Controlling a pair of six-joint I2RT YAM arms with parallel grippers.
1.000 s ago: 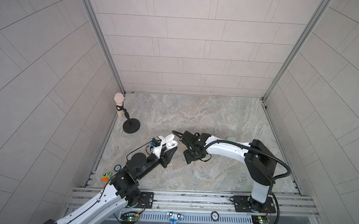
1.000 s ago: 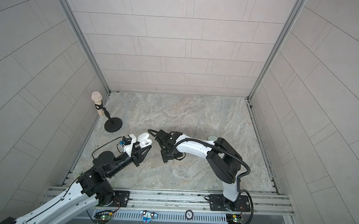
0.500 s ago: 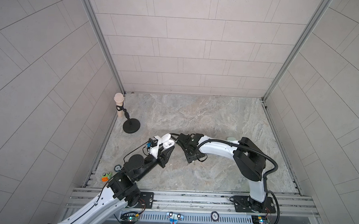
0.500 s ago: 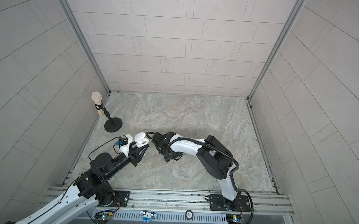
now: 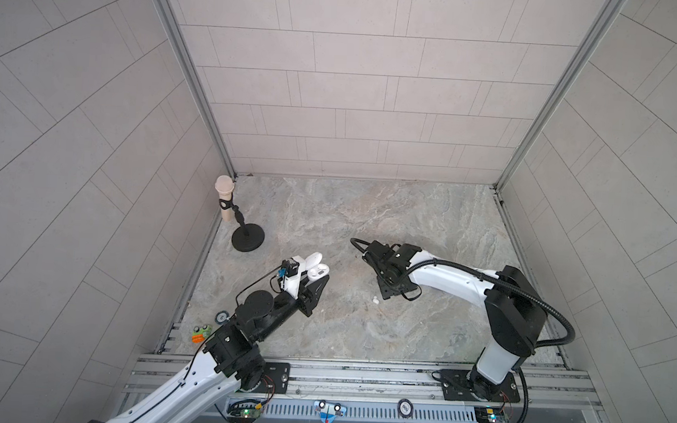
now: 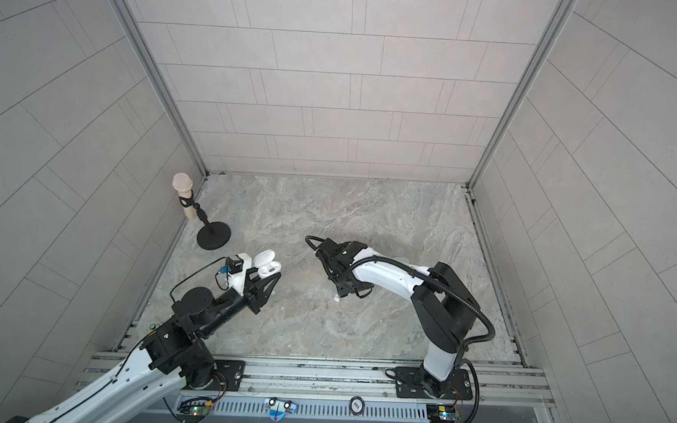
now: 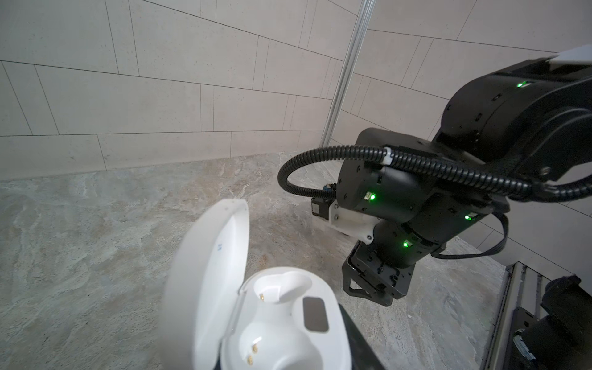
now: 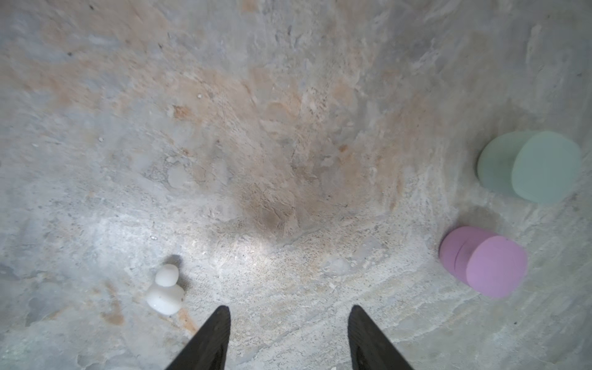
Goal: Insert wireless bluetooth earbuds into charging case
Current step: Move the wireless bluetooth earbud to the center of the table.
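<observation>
My left tool [image 5: 318, 280] grips the open white charging case [image 7: 278, 320], both wells empty; my right tool [image 8: 290, 312] hangs wide, empty, over the worktop [image 8: 288, 112]; the white earbud [image 5: 374, 300] lies lower centre in a top view, just outside the jaws; closing off-centre could flick it away.

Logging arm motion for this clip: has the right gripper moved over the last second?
Yes. In a top view the right gripper has drawn sideways away from the microphone stand, and hangs open near a white earbud.
</observation>
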